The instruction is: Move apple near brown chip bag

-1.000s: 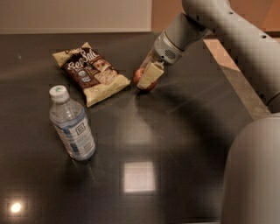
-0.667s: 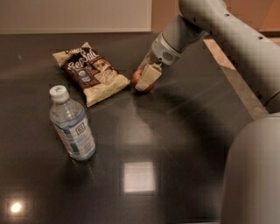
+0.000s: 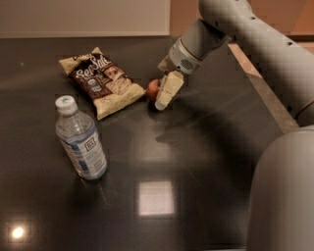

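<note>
Only one view is given. The scene is looked down upon from above the near side of the dark table (image 3: 196,162), and the view is angled forward toward the pale wall (image 3: 83,17) at the far edge. The arm (image 3: 274,49) is caught close at the right, with its bulk filling the lower right corner. The gripper (image 3: 160,98) is seen above centre, at the apple (image 3: 153,88), just right of the brown chip bag (image 3: 100,81). The water bottle (image 3: 81,139) is seen nearer, at the left.

A dark glossy bench (image 3: 216,166) fills the view, mirroring a pale square of light (image 3: 156,197) near the front and a small bright spot (image 3: 17,232) at the front left corner, with a cream wall (image 3: 83,17) behind and an orange-brown panel (image 3: 184,14) beside it.
</note>
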